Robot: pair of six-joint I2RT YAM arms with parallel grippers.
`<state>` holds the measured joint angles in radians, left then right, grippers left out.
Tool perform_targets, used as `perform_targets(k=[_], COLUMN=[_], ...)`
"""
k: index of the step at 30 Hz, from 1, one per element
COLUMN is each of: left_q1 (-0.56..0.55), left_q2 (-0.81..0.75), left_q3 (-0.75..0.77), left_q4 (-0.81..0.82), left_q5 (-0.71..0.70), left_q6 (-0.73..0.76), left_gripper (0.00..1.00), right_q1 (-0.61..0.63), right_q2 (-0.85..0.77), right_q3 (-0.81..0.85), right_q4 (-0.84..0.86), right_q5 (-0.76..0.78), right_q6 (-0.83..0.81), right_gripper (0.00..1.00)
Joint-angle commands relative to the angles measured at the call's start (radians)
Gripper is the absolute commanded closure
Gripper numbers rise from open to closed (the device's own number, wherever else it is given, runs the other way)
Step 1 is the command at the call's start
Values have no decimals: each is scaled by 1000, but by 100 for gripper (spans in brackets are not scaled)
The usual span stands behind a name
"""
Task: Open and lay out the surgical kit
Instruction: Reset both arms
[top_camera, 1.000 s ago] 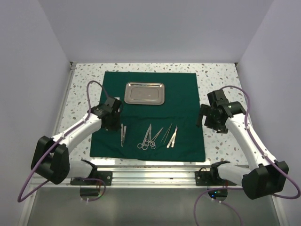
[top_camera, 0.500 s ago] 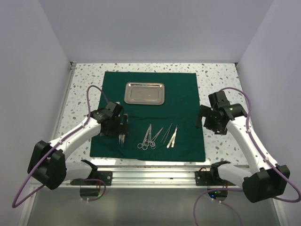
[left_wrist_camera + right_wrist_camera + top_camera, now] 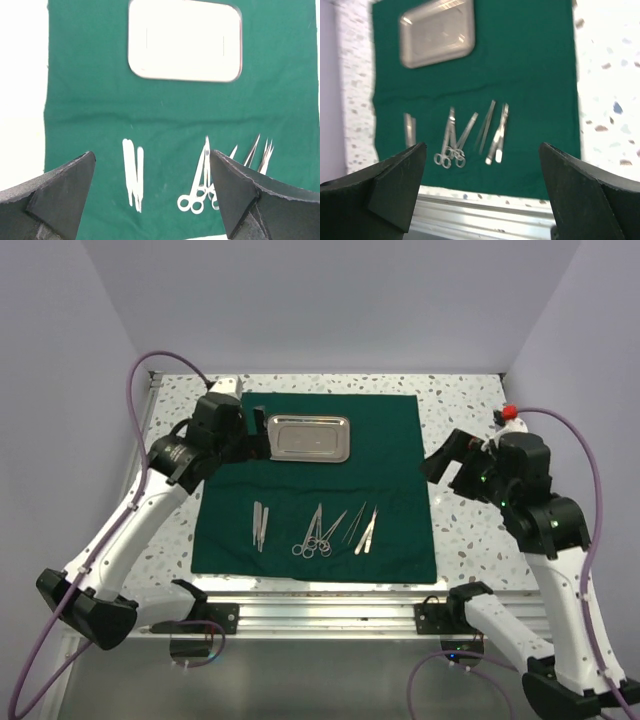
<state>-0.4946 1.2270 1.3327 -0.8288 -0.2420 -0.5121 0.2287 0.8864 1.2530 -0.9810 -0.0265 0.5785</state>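
The surgical kit lies spread out. Its dark green drape point(image 3: 390, 460) is flat on the table, with the steel tray point(image 3: 308, 438) at its far middle. Along the near part lie a pair of tweezers point(image 3: 260, 525), scissors and forceps point(image 3: 315, 535), and more tweezers point(image 3: 365, 528). My left gripper point(image 3: 256, 436) hangs open high above the drape's left side, beside the tray, with nothing in it. From the left wrist I look down on the tray point(image 3: 185, 40) and tweezers point(image 3: 134, 172). My right gripper point(image 3: 443, 466) is open and empty, raised just off the drape's right edge.
The speckled tabletop point(image 3: 470, 400) surrounds the drape. An aluminium rail point(image 3: 320, 605) with both arm bases runs along the near edge. Walls close in at the left, right and back. Purple cables loop from both arms.
My left gripper opened, left the tweezers on the drape, then rose and drew back towards the tray's left side. The right arm also lifted and pulled back to the right.
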Motion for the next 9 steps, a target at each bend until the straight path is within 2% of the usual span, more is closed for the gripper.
perform_targets(k=[1,9], left_q1=[-4,-4], left_q2=[-9,15], left_q3=[85,195], left_q4=[-13,17], left_q5=[-89,-132], left_q6=[69,158], left_gripper=[0,0], right_q1=[1,0], right_q2=[-55,-10], right_q3=[69,108], right_q4=[113,100], right_q5=[-52,-41], right_q6=[14,-6], right_gripper=[2,2])
